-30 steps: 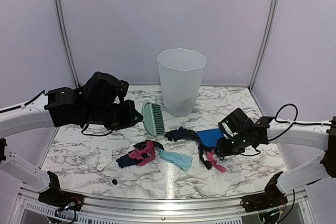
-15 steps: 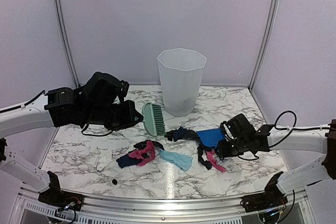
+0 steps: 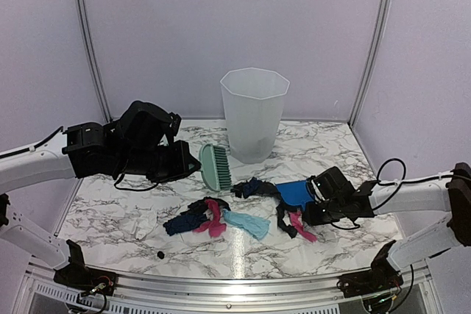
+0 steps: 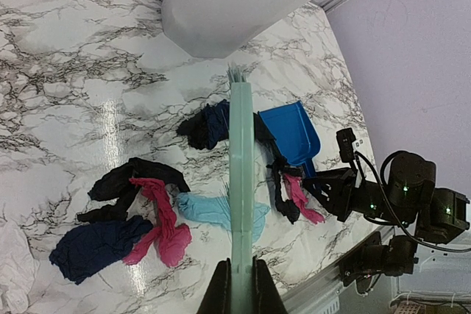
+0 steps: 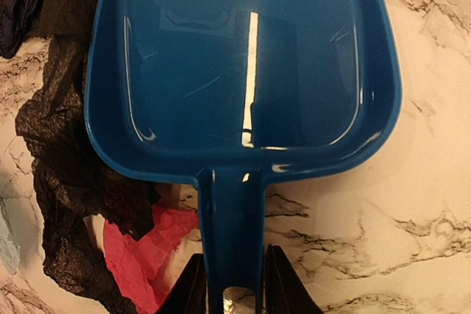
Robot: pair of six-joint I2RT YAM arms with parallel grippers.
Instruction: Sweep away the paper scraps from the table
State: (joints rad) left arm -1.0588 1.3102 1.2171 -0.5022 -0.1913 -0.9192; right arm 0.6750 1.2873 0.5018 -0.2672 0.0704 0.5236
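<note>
Both arms with tools in their claws, scraps loose on the marble.

The left gripper (image 4: 241,284) is pinched tight on the handle of the pale green brush (image 3: 215,166), which it holds above the table (image 3: 132,211), near the translucent bin (image 3: 254,112). The right gripper (image 5: 235,284) has its fingers narrowed against both sides of the blue dustpan (image 5: 243,71) handle, and the pan lies flat on the marble. The paper scraps (image 3: 213,218) lie mid-table: navy, black, pink and light blue in a cluster left of the pan, a dark one at its mouth, and black and pink ones touching its handle.
</note>
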